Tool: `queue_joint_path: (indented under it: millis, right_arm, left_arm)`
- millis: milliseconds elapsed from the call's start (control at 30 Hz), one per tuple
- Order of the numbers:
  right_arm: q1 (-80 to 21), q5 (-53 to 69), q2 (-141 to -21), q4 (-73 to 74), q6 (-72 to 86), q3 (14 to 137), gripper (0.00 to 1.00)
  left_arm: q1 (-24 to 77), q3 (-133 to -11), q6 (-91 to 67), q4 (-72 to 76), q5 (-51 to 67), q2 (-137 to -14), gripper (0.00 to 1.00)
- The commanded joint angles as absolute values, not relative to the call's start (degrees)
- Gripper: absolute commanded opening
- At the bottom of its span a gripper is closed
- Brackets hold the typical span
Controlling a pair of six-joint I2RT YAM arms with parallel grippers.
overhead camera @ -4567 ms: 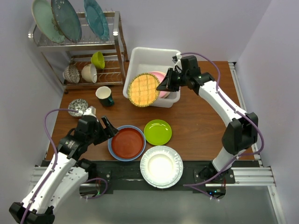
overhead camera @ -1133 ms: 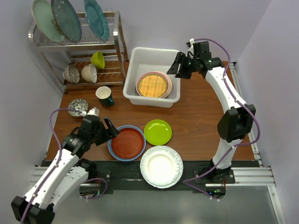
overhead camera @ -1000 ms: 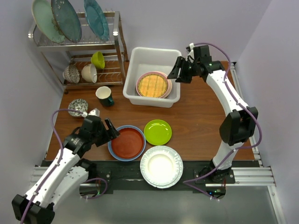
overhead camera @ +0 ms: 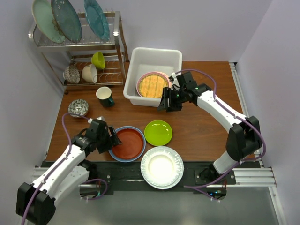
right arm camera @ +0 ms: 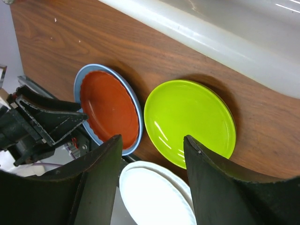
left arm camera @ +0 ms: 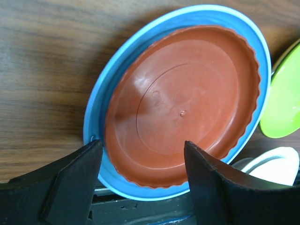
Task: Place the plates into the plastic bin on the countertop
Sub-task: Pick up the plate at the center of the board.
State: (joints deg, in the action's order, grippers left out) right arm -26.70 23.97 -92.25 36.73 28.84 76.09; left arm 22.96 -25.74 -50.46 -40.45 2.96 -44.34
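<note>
A rust red plate [overhead camera: 127,143] lies inside a blue plate [overhead camera: 112,151] at the front left of the countertop [overhead camera: 201,126]. My left gripper [overhead camera: 112,137] is open at their left rim, and the rim [left arm camera: 140,187] shows between its fingers. A lime green plate [overhead camera: 158,132] and a white fluted plate [overhead camera: 162,167] lie beside them. My right gripper [overhead camera: 166,104] hangs open, holding nothing, just in front of the plastic bin [overhead camera: 157,56], and the lime green plate [right arm camera: 190,122] shows beyond its fingers. A gold plate [overhead camera: 153,85] rests on a pink plate [overhead camera: 169,85] inside the bin.
A wire dish rack [overhead camera: 119,42] at the back left carries three teal plates and some bowls. A dark green cup [overhead camera: 104,96] and a patterned bowl [overhead camera: 78,108] stand on the wood near the rack. The white fluted plate overhangs the front edge.
My right gripper has let go of the gold plate, which now lies in the bin, and has swung from the bin's right side to its front. My left gripper has crept closer to the blue plate's rim.
</note>
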Motion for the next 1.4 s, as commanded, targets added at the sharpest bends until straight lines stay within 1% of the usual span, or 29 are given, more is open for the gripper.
queue_joint_path:
  millis: [0, 200, 267, 367, 400, 467, 500, 567, 600, 667, 700, 733, 933, 1100, 1233, 1367]
  right_arm:
    - [-27.1, 25.0, -89.4, 34.1, 29.2, 75.2, 0.58]
    - [-27.3, 25.4, -89.5, 33.3, 29.6, 74.3, 0.58]
    - [-27.3, 25.5, -89.3, 33.1, 29.8, 74.0, 0.58]
    - [-27.3, 25.5, -89.2, 32.7, 30.0, 73.0, 0.58]
    - [-27.3, 25.7, -89.1, 32.4, 30.1, 72.5, 0.57]
    - [-27.3, 25.6, -88.8, 32.3, 30.1, 72.1, 0.57]
    - [-27.4, 25.6, -88.6, 32.3, 30.2, 71.5, 0.57]
    - [-27.4, 25.9, -88.2, 31.7, 30.8, 70.7, 0.58]
    - [-27.3, 26.2, -88.0, 31.3, 31.0, 70.3, 0.58]
    - [-27.6, 27.2, -87.5, 30.5, 31.5, 69.5, 0.58]
    - [-27.6, 27.5, -87.5, 29.7, 31.8, 68.8, 0.57]
    - [-27.9, 27.8, -87.3, 29.4, 32.0, 68.5, 0.58]
    - [-29.5, 31.4, -86.1, 25.4, 33.0, 66.3, 0.59]
    - [-34.3, 31.9, -88.9, 25.2, 33.0, 66.5, 0.59]
    - [-38.5, 29.1, -91.1, 25.7, 32.7, 67.2, 0.58]
    - [-40.2, 24.5, -94.2, 33.4, 27.6, 71.9, 0.57]
  left_arm:
    - [23.3, -24.3, -51.6, -38.0, 3.9, -43.3, 0.73]
    - [23.4, -24.3, -51.6, -37.5, 3.4, -44.5, 0.66]
    - [23.3, -24.3, -51.6, -37.3, 3.5, -45.3, 0.63]
    - [23.4, -24.0, -51.3, -36.5, 4.0, -46.3, 0.54]
    - [23.5, -23.9, -51.2, -36.0, 4.5, -46.7, 0.47]
    - [23.7, -23.8, -51.0, -35.8, 4.8, -48.1, 0.4]
    - [23.8, -23.7, -50.9, -35.7, 5.0, -48.3, 0.33]
    - [24.1, -23.7, -50.9, -35.6, 5.1, -48.4, 0.26]
    - [24.1, -23.7, -51.0, -35.5, 5.1, -48.2, 0.18]
    - [24.1, -23.6, -51.0, -35.5, 5.1, -47.5, 0.09]
    - [24.1, -23.6, -51.1, -35.6, 5.0, -47.4, 0.02]
    - [24.1, -23.6, -51.1, -35.6, 5.1, -47.1, 0.0]
    - [24.1, -23.6, -51.2, -35.5, 5.3, -46.0, 0.0]
    - [24.1, -23.4, -51.2, -34.5, 5.9, -46.8, 0.0]
    - [24.1, -23.3, -51.2, -34.0, 6.0, -47.1, 0.0]
    - [24.2, -23.2, -51.3, -33.8, 6.2, -47.3, 0.0]
